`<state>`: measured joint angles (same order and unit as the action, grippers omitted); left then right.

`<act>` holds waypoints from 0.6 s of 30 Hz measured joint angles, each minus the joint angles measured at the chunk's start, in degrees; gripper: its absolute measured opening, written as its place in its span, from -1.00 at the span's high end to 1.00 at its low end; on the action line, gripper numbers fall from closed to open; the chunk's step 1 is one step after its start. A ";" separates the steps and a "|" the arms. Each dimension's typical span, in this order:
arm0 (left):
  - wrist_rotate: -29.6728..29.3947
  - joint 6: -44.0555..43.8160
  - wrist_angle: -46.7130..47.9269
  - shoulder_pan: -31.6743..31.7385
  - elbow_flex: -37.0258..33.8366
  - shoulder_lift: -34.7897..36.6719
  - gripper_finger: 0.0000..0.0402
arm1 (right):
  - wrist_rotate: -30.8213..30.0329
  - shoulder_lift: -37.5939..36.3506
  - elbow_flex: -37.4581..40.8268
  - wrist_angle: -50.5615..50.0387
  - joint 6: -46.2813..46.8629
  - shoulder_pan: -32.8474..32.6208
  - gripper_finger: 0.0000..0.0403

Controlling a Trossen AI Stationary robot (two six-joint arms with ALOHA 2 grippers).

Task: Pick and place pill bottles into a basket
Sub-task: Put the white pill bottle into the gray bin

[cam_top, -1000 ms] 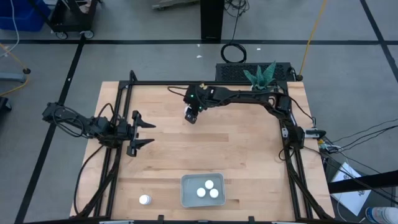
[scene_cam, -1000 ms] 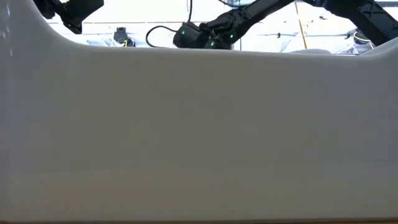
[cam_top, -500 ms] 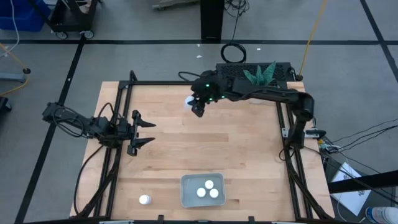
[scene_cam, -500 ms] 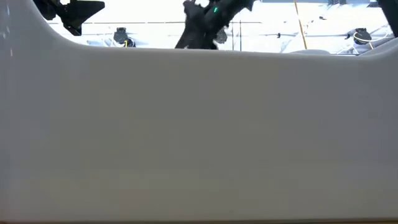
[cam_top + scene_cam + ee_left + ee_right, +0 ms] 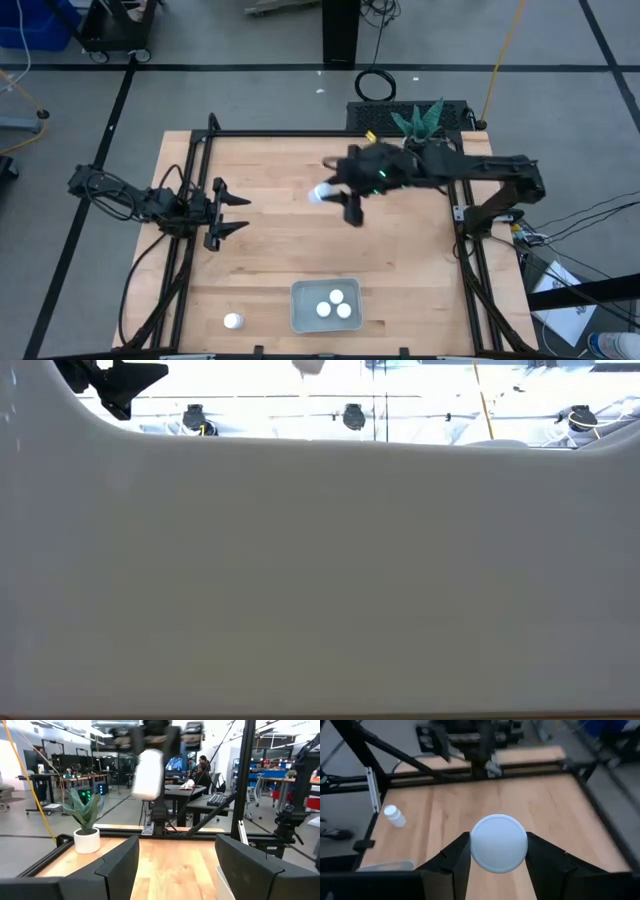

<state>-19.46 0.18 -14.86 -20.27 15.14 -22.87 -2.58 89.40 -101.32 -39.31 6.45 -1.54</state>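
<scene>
A small white cylindrical pill bottle (image 5: 319,193) is clamped between the fingers of the right gripper (image 5: 334,195) and is held in the air above the middle of the light wooden desk (image 5: 400,260). Three more white bottles (image 5: 334,301) are contained in the shallow pale grey-blue rectangular basket (image 5: 300,318) at the near desk edge. A fifth bottle (image 5: 233,321) is seen on the desk, left of the basket. The left gripper (image 5: 232,214) is positioned over the left side, its fingers spread wide and empty.

five pill bottles (image 5: 319,193), one basket (image 5: 300,316), one plant (image 5: 418,122)
</scene>
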 joint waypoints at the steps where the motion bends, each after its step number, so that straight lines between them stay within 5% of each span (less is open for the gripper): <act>1: 0.04 -0.65 0.03 0.00 0.00 0.00 -0.34 | -2.33 -0.73 0.00 0.08 -0.10 -1.90 0.26; 7: 0.06 -1.16 0.10 0.00 0.00 0.00 -0.34 | -15.26 -2.17 0.00 -2.94 0.20 -12.73 0.26; 18: 0.04 -2.21 0.05 0.00 0.00 0.00 -0.34 | -21.19 -0.98 6.91 4.77 4.72 -23.98 0.26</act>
<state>-19.42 -2.03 -14.81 -20.27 15.14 -22.87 -23.77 88.42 -94.41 -34.54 11.17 -25.52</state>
